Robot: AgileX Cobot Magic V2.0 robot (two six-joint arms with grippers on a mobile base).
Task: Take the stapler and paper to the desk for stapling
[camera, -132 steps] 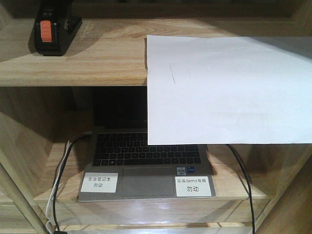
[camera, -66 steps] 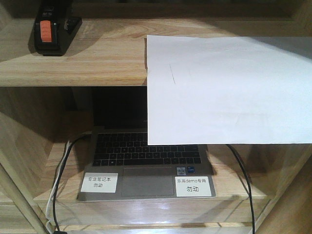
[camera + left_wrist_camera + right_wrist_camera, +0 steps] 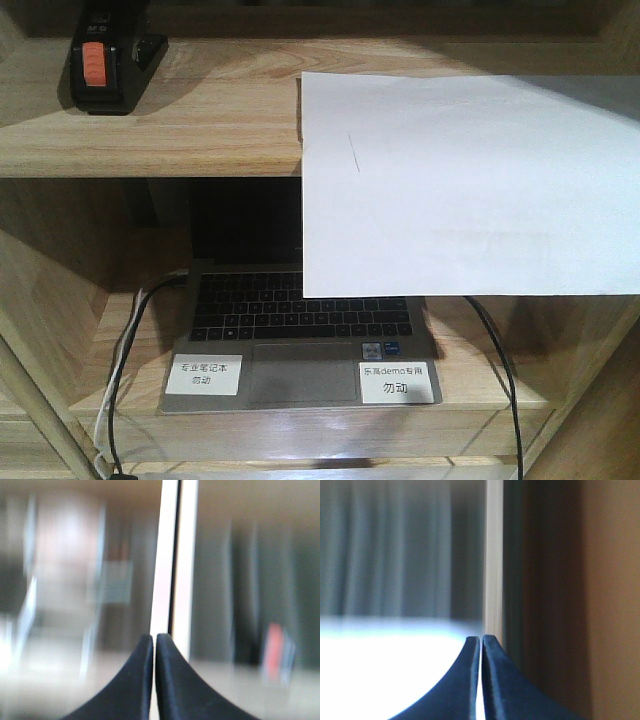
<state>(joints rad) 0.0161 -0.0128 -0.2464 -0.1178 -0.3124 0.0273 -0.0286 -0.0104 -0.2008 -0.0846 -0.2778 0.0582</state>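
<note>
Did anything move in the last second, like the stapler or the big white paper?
Nothing visibly changed in the front view. The stapler is in the same spot at the back left of the upper shelf. The paper lies as before, hanging over the shelf's front edge above the open laptop. No arm has come into that view.

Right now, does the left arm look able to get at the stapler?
Probably yes: the stapler sits alone on the upper shelf, its front unobstructed, the paper well to its right. The left gripper is shut and would need opening first.
</note>
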